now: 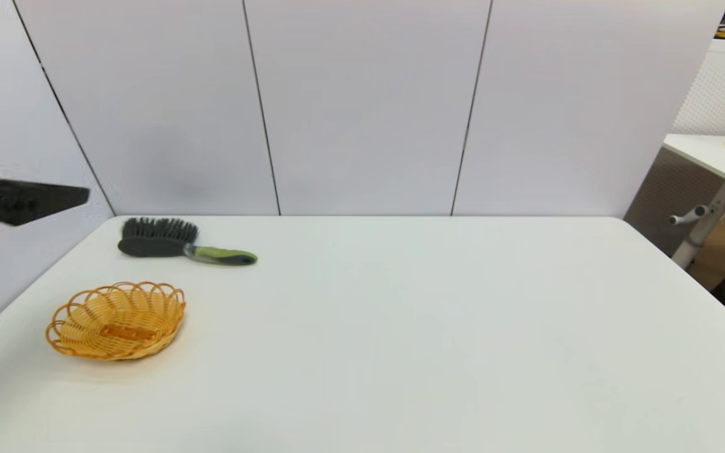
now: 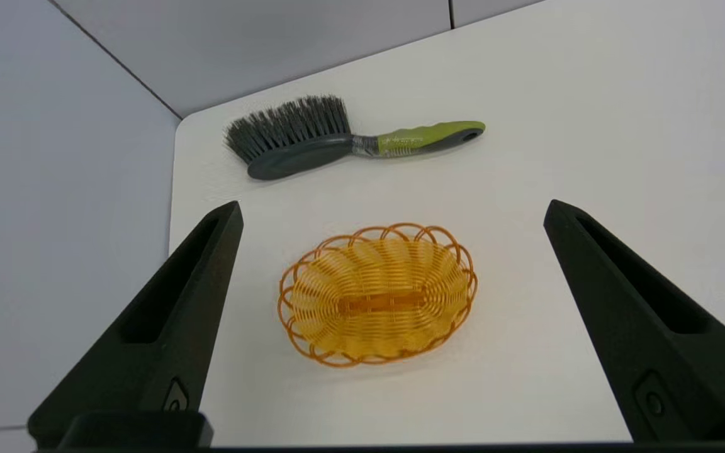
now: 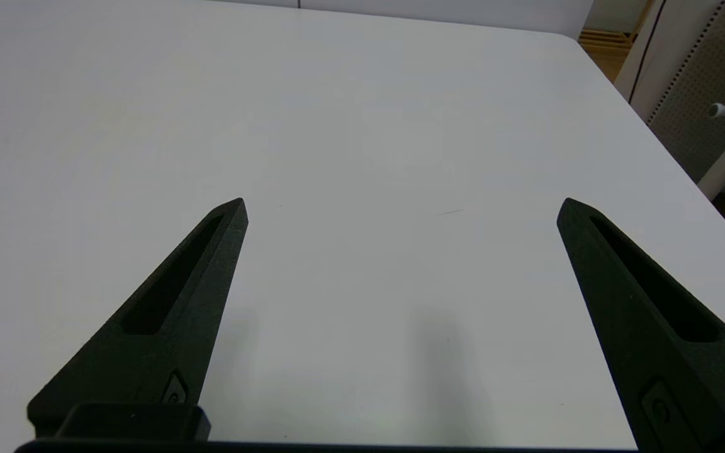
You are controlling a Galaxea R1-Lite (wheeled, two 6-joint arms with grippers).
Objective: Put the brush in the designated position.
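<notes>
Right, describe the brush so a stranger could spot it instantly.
Start at the white table and go to its far left corner by the wall panels. There, beyond the orange wicker basket, lies the brush: black bristles, dark head, lime-green handle, the only long, dark thing there.

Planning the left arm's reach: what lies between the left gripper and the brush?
In the left wrist view, the basket lies between the open left gripper and the brush, with bare table beyond it.
</notes>
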